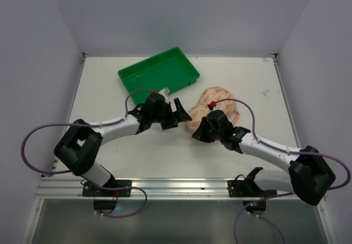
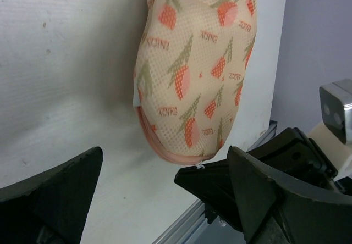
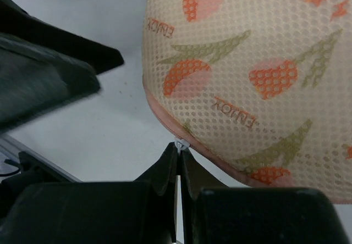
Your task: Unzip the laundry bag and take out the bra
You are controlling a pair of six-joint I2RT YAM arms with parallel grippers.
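The laundry bag (image 1: 219,102) lies zipped shut on the white table, cream mesh with an orange tulip print and pink zip trim. In the right wrist view the bag (image 3: 258,68) fills the upper right, and my right gripper (image 3: 180,151) is shut on its small white zip pull (image 3: 180,144) at the near edge. My left gripper (image 1: 175,115) stands wide open just left of the bag (image 2: 192,62), its fingers apart and holding nothing. The left wrist view also shows the zip pull (image 2: 199,166) at the tip of the right gripper's fingers (image 2: 220,184). The bra is hidden.
A green plastic tray (image 1: 132,77) sits at the back left of the table, behind the left gripper. The table's metal front rail (image 1: 165,186) runs along the near edge by both arm bases. Grey walls enclose the table on three sides.
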